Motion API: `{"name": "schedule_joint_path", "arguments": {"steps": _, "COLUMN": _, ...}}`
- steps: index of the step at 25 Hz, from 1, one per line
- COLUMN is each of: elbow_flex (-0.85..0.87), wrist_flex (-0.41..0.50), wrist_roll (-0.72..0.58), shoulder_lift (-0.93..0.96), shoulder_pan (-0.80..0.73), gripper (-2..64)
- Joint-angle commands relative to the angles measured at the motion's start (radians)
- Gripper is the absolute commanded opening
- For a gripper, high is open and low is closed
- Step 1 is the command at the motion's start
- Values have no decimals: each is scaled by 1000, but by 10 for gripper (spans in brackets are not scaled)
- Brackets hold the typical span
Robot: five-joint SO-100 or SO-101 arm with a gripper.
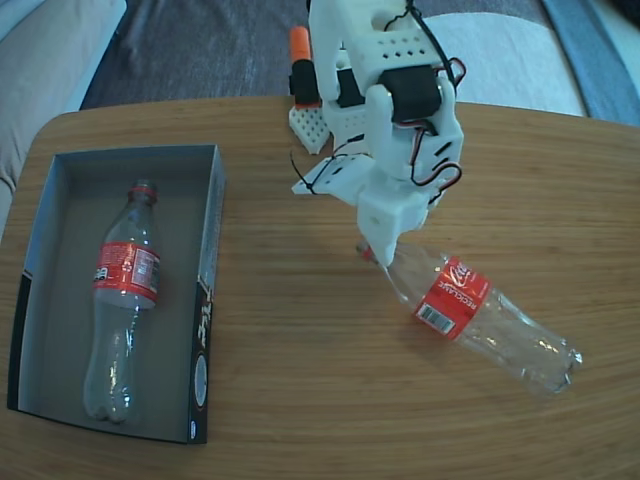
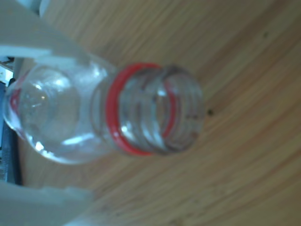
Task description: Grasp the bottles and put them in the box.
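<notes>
One clear Coca-Cola bottle (image 1: 125,290) with a red label lies inside the box (image 1: 207,300) at the left of the fixed view, neck pointing away. A second bottle (image 1: 470,310) lies on the wooden table at the right, neck pointing up-left. My gripper (image 1: 375,250) is down over that neck. In the wrist view the bottle (image 2: 141,108) shows an open threaded mouth with a red ring and no cap. The gripper (image 2: 82,127) straddles the bottle's shoulder. Its upper white finger (image 2: 37,42) is at the bottle and its lower finger (image 2: 42,207) stands a little off it.
The arm's white base with an orange part (image 1: 300,45) stands at the table's back edge. Grey cushions (image 1: 50,50) lie beyond the rounded table (image 1: 300,400). Bare wood separates the box from the loose bottle.
</notes>
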Motion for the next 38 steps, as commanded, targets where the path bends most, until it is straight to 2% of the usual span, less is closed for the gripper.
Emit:
{"name": "schedule_joint_path", "arguments": {"steps": 1, "elbow_flex": 6, "wrist_flex": -55, "wrist_roll": 15, "shoulder_lift": 8, "shoulder_pan": -18, "gripper": 303}}
{"name": "schedule_joint_path", "arguments": {"steps": 13, "elbow_flex": 57, "wrist_flex": -67, "wrist_roll": 12, "shoulder_lift": 5, "shoulder_pan": -9, "gripper": 303}}
{"name": "schedule_joint_path", "arguments": {"steps": 18, "elbow_flex": 106, "wrist_flex": -150, "wrist_roll": 12, "shoulder_lift": 5, "shoulder_pan": -9, "gripper": 303}}
{"name": "schedule_joint_path", "arguments": {"steps": 23, "elbow_flex": 120, "wrist_flex": -155, "wrist_roll": 12, "shoulder_lift": 5, "shoulder_pan": -9, "gripper": 303}}
{"name": "schedule_joint_path", "arguments": {"steps": 28, "elbow_flex": 158, "wrist_flex": -213, "wrist_roll": 11, "shoulder_lift": 6, "shoulder_pan": 6, "gripper": 303}}
{"name": "schedule_joint_path", "arguments": {"steps": 35, "elbow_flex": 173, "wrist_flex": -215, "wrist_roll": 12, "shoulder_lift": 5, "shoulder_pan": 8, "gripper": 302}}
{"name": "schedule_joint_path", "arguments": {"steps": 38, "elbow_flex": 173, "wrist_flex": -215, "wrist_roll": 8, "shoulder_lift": 6, "shoulder_pan": 25, "gripper": 227}}
